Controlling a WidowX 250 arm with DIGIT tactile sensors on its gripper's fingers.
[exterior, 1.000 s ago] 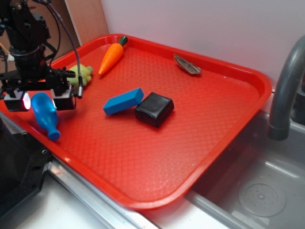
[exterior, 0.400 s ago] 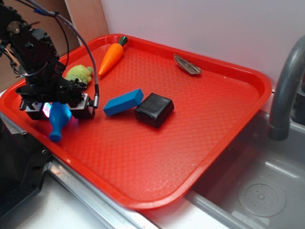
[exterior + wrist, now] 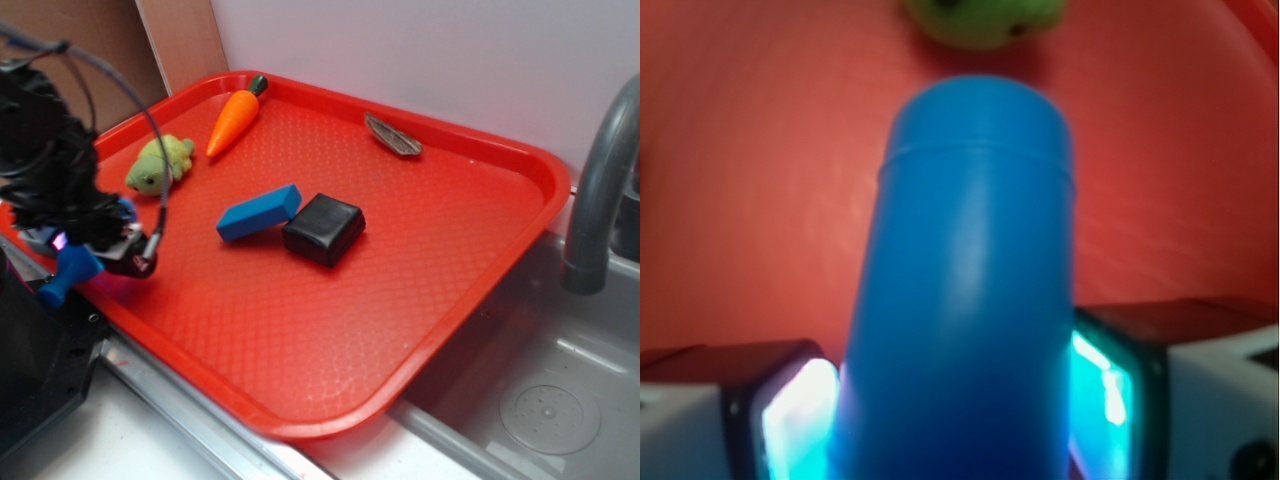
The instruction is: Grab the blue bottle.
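End effector (image 3: 88,250) grasping the blue bottle (image 3: 965,300) at the red tray's (image 3: 420,300) nine o'clock edge.
No readable writing shows. The bottle's long axis tilts, cap pointing toward seven o'clock, past the rim. In the wrist view, lit pads (image 3: 795,410) press both sides; a green plush toy (image 3: 160,163) lies at twelve o'clock.

Blue bottle (image 3: 66,272) between the fingers (image 3: 790,410), neck tilted down-left

No readable txt, labels, brands or nos. are showing anywhere in either view, incl. on the small bright-blue plastic toy bottle (image 3: 970,300).
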